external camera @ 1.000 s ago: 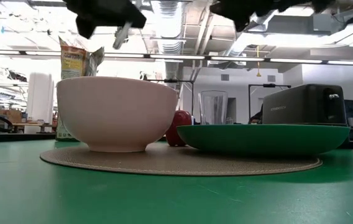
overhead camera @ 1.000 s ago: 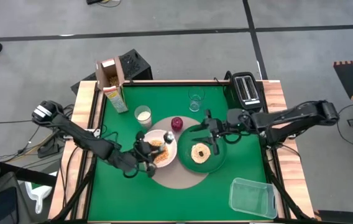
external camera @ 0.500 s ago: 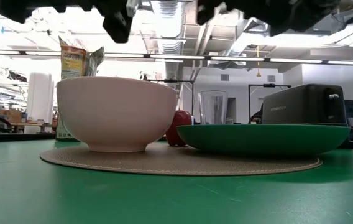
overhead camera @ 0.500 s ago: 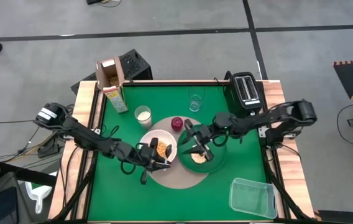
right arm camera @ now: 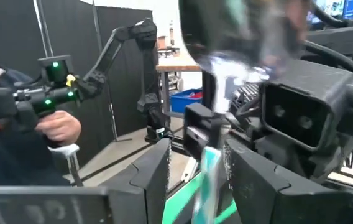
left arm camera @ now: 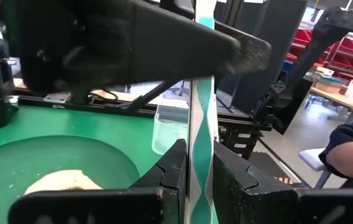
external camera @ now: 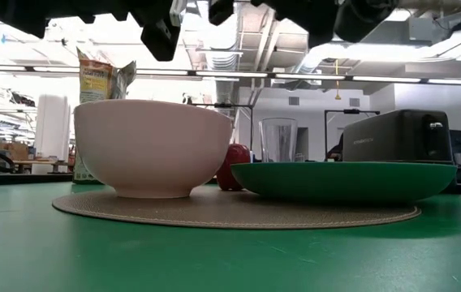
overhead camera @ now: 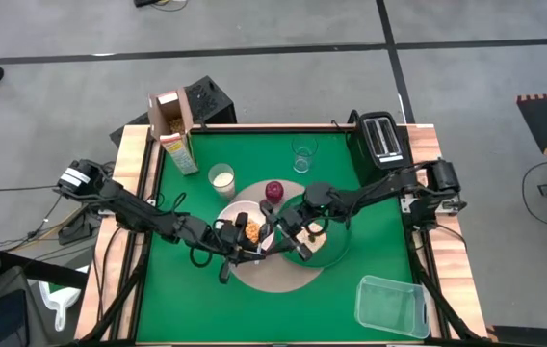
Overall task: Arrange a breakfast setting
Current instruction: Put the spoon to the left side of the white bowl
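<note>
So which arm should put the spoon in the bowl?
Probably left: the left end effector grips the metal spoon above the white bowl, while the right end effector is only open around it.

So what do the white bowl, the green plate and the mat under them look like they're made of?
White bowl: likely ceramic or melamine, smooth with a soft sheen and thick rounded walls. Green plate: probably plastic or glazed ceramic, uniform colour with a slightly glossy rim. Round mat: appears woven fibre or cork, tan, matte, with fine ribbed texture along its edge.
</note>
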